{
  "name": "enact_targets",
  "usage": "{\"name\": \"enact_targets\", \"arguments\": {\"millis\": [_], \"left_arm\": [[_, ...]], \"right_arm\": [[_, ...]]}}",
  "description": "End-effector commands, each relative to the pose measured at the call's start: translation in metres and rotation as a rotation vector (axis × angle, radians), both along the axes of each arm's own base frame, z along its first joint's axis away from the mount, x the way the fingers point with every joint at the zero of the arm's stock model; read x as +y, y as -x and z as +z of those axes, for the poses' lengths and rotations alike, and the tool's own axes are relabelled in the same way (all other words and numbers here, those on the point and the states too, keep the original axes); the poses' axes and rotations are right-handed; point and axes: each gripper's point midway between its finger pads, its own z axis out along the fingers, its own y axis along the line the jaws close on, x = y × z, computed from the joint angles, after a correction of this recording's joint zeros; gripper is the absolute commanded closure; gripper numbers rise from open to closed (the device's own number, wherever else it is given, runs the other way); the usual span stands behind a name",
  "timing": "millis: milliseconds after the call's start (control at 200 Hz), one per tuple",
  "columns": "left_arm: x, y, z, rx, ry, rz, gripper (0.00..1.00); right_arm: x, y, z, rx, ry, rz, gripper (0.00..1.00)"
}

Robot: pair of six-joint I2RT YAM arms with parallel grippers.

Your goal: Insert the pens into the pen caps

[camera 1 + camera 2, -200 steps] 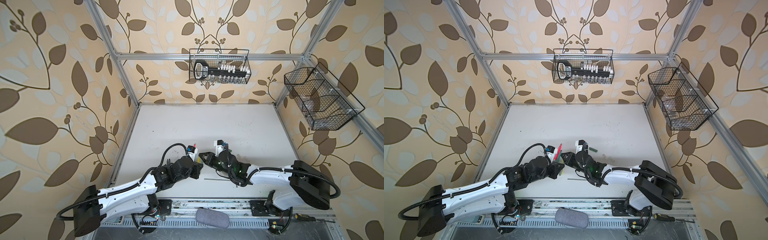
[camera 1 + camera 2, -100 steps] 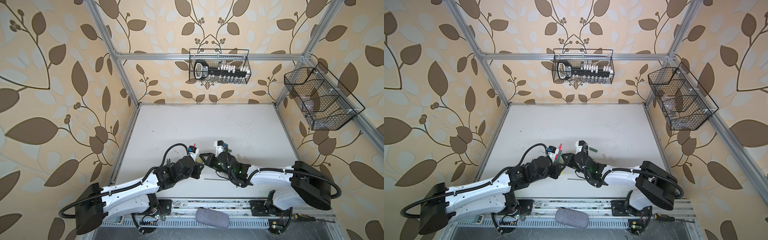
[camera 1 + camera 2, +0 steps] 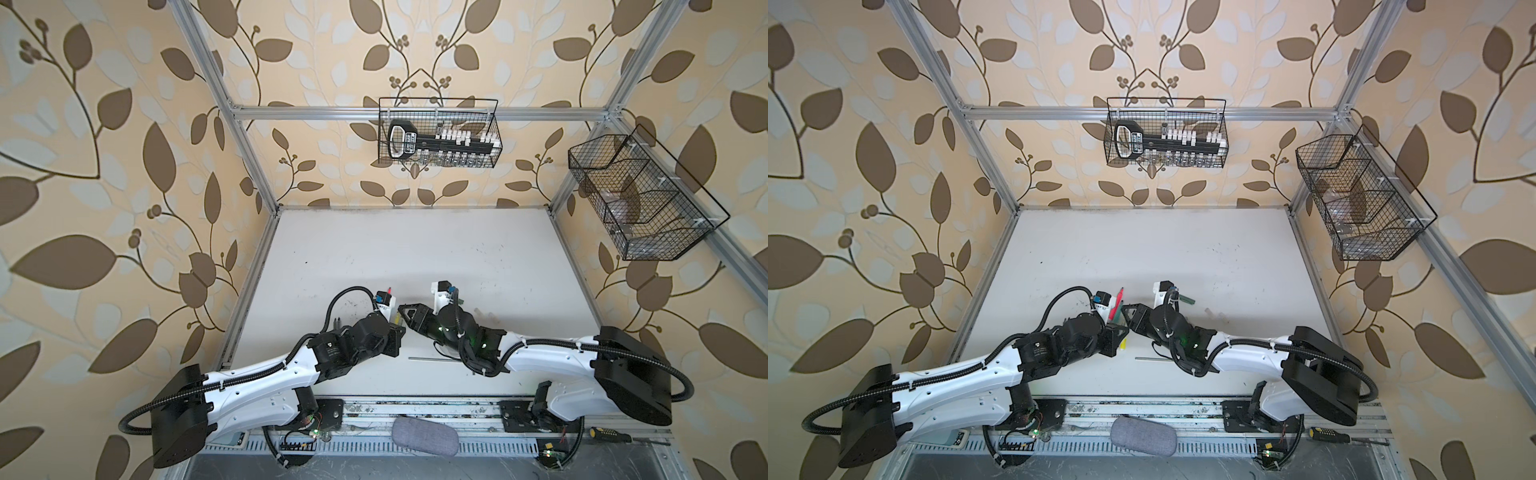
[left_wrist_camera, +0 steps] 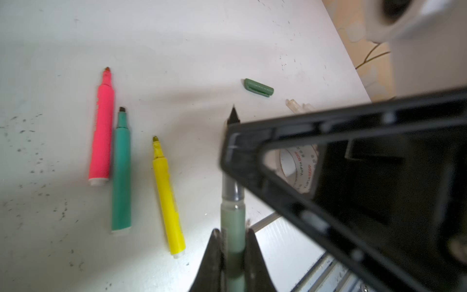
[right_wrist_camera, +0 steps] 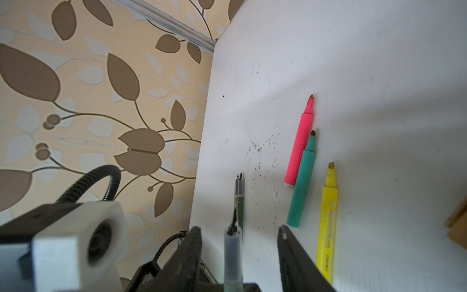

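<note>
Left jaws clenched on grey-green pen [image 4: 232, 215] — right jaws parted around it; arms face-to-face.

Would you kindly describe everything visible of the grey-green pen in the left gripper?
The grey-green pen is slim: a translucent pale green plastic barrel, a clear greyish grip section and a dark pointed tip, uncapped. The left gripper is shut on its barrel, holding it off the table. Its tip end lies inside the open right gripper, whose fingers stand clear of it on both sides in the right wrist view.
</note>
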Motion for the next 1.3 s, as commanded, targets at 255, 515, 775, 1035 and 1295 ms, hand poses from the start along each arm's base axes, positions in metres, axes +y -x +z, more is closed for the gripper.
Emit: {"name": "enact_targets", "arguments": {"millis": [255, 515, 775, 1035, 1295], "left_arm": [[0.079, -0.033, 0.075, -0.154, 0.000, 0.430, 1.00], [0.047, -0.047, 0.125, -0.211, 0.237, 0.221, 1.00], [0.030, -0.041, 0.120, -0.154, 0.216, 0.126, 1.00], [0.046, -0.043, 0.116, -0.131, 0.198, 0.225, 1.00], [0.044, -0.044, 0.114, -0.125, 0.204, 0.225, 1.00]], "right_arm": [[-0.060, 0.013, 0.002, -0.066, 0.356, -0.110, 0.43], [-0.042, 0.036, -0.025, -0.016, 0.558, -0.005, 0.43], [-0.046, 0.041, -0.062, 0.049, 0.604, -0.008, 0.43], [-0.067, 0.033, -0.047, 0.001, 0.711, -0.054, 0.43], [-0.167, 0.002, -0.031, 0.061, 0.781, -0.214, 0.45]]}}
